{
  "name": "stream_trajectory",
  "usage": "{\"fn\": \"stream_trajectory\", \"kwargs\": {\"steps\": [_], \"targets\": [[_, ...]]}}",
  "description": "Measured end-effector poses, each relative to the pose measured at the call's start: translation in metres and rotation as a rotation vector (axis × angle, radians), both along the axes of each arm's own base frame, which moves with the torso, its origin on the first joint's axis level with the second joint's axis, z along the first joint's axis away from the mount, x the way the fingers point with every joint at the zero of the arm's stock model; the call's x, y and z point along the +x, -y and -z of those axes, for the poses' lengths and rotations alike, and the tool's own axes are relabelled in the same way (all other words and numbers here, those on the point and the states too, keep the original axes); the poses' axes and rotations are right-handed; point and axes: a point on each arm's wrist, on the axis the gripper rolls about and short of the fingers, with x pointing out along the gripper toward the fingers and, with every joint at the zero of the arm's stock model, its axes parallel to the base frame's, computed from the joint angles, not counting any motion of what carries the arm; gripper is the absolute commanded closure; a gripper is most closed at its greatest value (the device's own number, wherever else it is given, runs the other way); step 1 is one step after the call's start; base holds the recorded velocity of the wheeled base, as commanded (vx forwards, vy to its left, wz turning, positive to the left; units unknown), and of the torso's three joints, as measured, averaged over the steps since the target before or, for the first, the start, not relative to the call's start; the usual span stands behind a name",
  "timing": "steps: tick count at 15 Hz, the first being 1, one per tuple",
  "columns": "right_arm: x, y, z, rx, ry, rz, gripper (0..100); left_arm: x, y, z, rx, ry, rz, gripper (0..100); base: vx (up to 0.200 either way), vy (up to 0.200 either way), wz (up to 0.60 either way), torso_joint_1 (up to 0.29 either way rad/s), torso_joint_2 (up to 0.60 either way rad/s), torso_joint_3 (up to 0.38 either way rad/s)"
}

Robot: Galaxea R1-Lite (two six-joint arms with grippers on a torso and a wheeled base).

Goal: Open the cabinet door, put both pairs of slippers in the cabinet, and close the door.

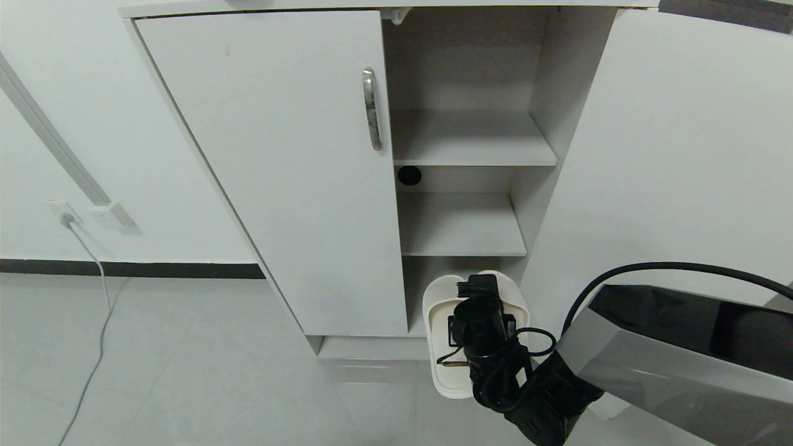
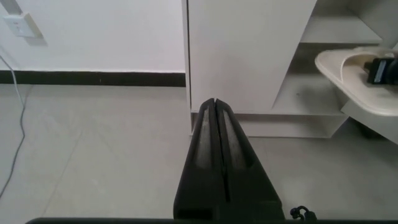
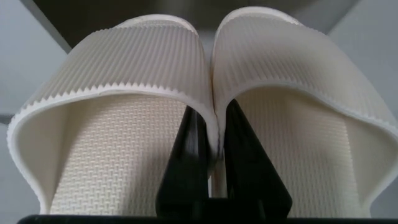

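A pair of cream slippers [image 1: 443,316] hangs in front of the cabinet's bottom compartment, toes pointing inward. My right gripper [image 1: 477,288] is shut on the pair, its fingers [image 3: 193,155] pinching the two inner strap edges together; the ribbed slippers [image 3: 205,93] are seen close up in the right wrist view. The cabinet's right door [image 1: 675,148] stands open, showing two bare shelves [image 1: 471,139]. The left door [image 1: 279,167] with its metal handle [image 1: 372,108] is closed. My left gripper [image 2: 214,106] is shut with nothing in it, held back in front of the cabinet; the slippers [image 2: 357,74] show beyond it.
A wall socket [image 1: 65,214] with a grey cable [image 1: 99,334] trailing over the tiled floor sits to the left. A dark skirting strip [image 1: 130,269] runs along the wall. The open door limits room on the right.
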Motion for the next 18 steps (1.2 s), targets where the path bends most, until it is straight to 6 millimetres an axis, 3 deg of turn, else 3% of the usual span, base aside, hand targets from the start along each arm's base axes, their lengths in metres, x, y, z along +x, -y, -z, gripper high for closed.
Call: {"fn": "stream_trajectory", "kwargs": {"steps": [3, 5, 8, 13, 18], "targets": [[0.003, -0.001, -0.013, 0.013, 0.154, -0.01, 100, 0.0, 0.0, 0.0, 0.0, 0.0, -0.001, 100, 0.0, 0.0, 0.0, 0.0, 0.0, 0.0], [0.004, 0.002, -0.011, -0.03, 0.217, -0.009, 100, 0.0, 0.0, 0.0, -0.001, 0.001, -0.001, 100, 0.0, 0.0, 0.0, 0.0, 0.0, 0.0], [0.005, 0.003, 0.001, -0.061, 0.199, -0.007, 100, 0.0, 0.0, 0.0, -0.002, 0.001, -0.002, 100, 0.0, 0.0, 0.0, 0.0, 0.0, 0.0], [0.009, 0.007, 0.003, -0.06, 0.201, 0.005, 100, 0.0, 0.0, 0.0, -0.002, 0.001, 0.0, 100, 0.0, 0.0, 0.0, 0.0, 0.0, 0.0], [0.01, 0.007, 0.002, -0.051, 0.211, 0.008, 100, 0.0, 0.0, 0.0, -0.002, 0.001, 0.0, 100, 0.2, 0.0, 0.0, 0.0, 0.0, 0.001]]}}
